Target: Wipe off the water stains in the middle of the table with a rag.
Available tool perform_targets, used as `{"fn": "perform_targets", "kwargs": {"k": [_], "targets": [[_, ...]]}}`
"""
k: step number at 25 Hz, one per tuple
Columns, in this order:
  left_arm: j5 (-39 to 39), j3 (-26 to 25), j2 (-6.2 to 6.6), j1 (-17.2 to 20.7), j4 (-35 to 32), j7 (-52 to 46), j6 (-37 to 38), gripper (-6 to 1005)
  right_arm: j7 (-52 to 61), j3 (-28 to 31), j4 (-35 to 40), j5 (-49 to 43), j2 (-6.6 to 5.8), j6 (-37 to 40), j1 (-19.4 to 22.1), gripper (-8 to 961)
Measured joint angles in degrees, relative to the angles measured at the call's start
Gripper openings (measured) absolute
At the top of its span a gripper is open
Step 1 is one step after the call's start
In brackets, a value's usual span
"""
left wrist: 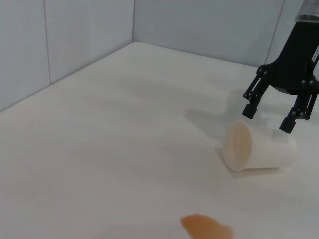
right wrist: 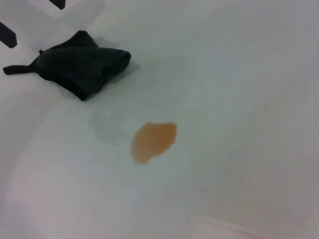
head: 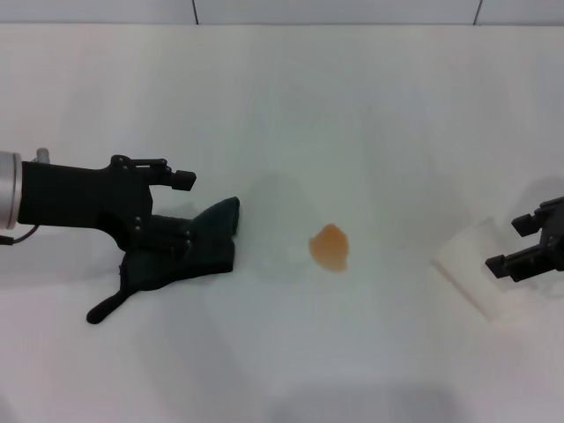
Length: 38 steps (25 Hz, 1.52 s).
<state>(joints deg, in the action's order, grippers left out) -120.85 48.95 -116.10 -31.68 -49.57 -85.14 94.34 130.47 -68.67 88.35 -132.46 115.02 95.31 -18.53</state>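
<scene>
Sitting mid-counter (head: 370, 106) is one orange water stain (head: 330, 248), untouched. One dark rag (head: 189, 251) is lying to its left, its tail trailing outward; the left tool (head: 167, 207) is reaching over it, fingers spread. One tipped white cup (left wrist: 256, 147) is lying under the spread right tool (left wrist: 269, 117).

Soft, even overhead light fills all three views, leaving the white table (head: 282, 97) bright and nearly washed out. Shadows are faint and diffuse: a pale grey patch lies beside the rag (head: 189, 247), and a dim one shows under the left gripper (head: 167, 203). The tipped paper cup (left wrist: 259, 148) almost melts into the surface. No hard glare shows. The wrist views look slightly soft, and the water stain has blurred edges.
</scene>
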Motion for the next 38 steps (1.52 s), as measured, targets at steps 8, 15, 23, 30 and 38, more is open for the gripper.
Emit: {"fn": "perform_targets", "kwargs": {"k": [8,15,23,30,38], "targets": [[0.00,0.00,0.00,-0.05,0.00,0.04,-0.17,888,3.30,-1.88,0.21,-2.44,0.03,0.06,-0.13,780],[0.00,0.35,0.00,-0.08,0.00,0.06,-0.22,888,5.21,-3.56,0.24,-3.40,0.10,-0.35,-0.39,781],[0.01,0.44,0.00,-0.20,0.00,0.07,-0.35,888,7.18,-5.52,0.18,-3.54,0.13,-0.98,-1.06,783],[0.01,0.44,0.00,-0.15,0.00,0.14,-0.44,887,8.73,-7.62,-0.17,-3.58,0.20,-2.26,-1.61,784],[0.01,0.44,0.07,-0.20,0.00,0.15,-0.49,887,9.26,-8.61,-0.54,-3.60,0.21,-3.63,-1.71,786]]}}
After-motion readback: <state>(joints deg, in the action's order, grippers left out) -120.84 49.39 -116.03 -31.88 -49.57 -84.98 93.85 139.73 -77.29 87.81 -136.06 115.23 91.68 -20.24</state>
